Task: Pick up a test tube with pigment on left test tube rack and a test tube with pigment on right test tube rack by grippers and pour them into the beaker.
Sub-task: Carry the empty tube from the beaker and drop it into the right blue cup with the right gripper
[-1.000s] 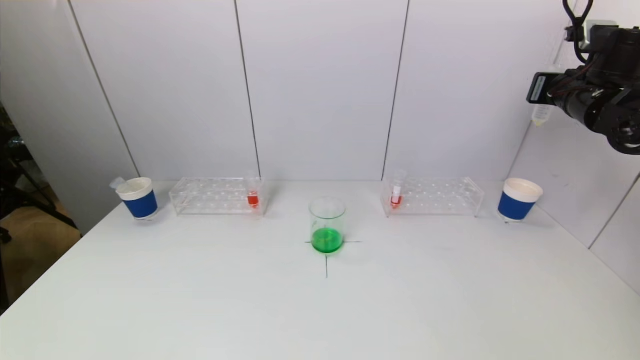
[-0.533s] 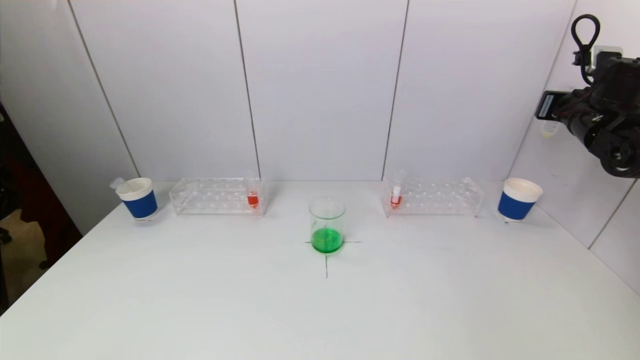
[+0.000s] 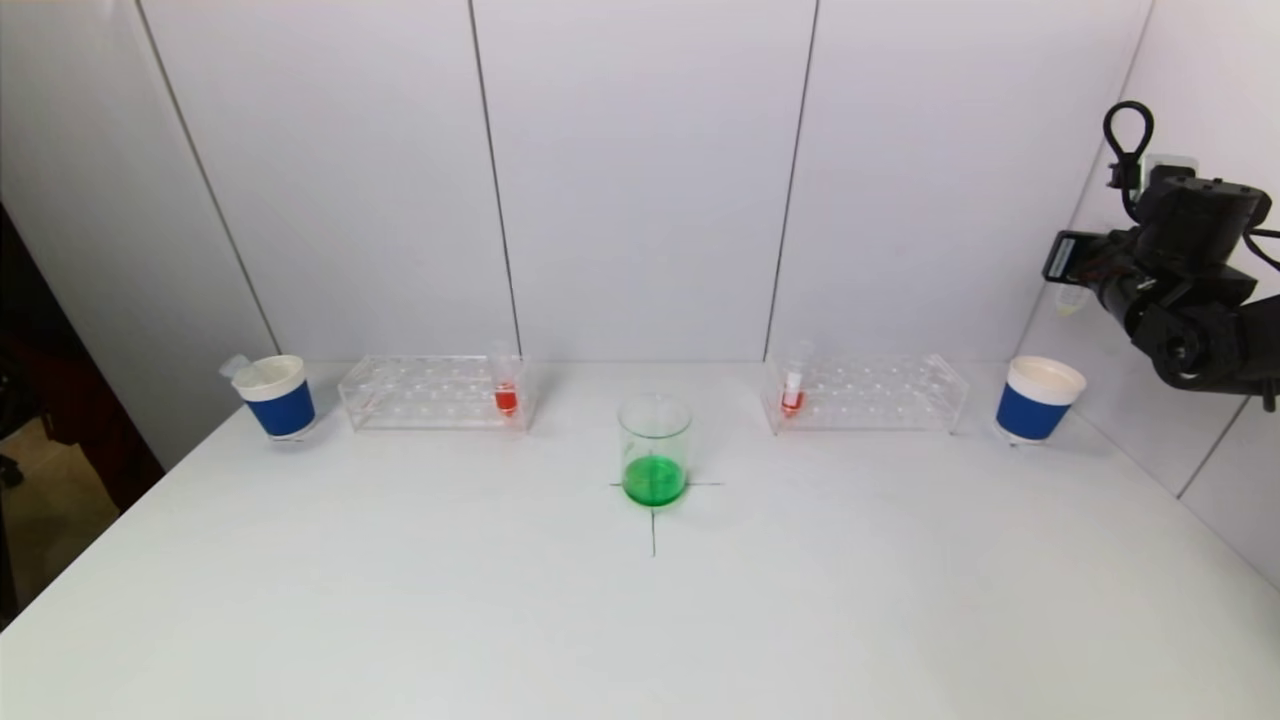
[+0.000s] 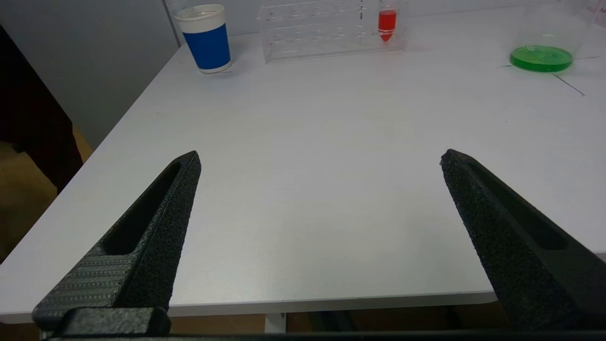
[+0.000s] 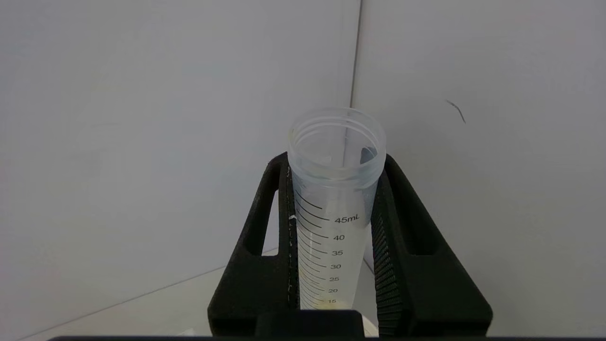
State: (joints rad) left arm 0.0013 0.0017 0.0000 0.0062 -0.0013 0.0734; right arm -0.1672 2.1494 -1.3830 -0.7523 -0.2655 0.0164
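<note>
Tube [image 5: 335, 199], light, slick, near-empty plastic, sits clamped below its rim in your right end effector [image 5: 334, 237] above the far-right blue cup [image 3: 1038, 399]; left end effector [image 4: 319, 158] gapes near you.

On the table [image 3: 400, 600] the beaker [image 3: 655, 450] stands centre. Behind it to the left lies the left rack [image 3: 435, 392], a cup [image 3: 277, 396] at its far-left end; behind to the right lies the right rack [image 3: 866, 392], another cup [image 3: 1038, 399] beyond it.
</note>
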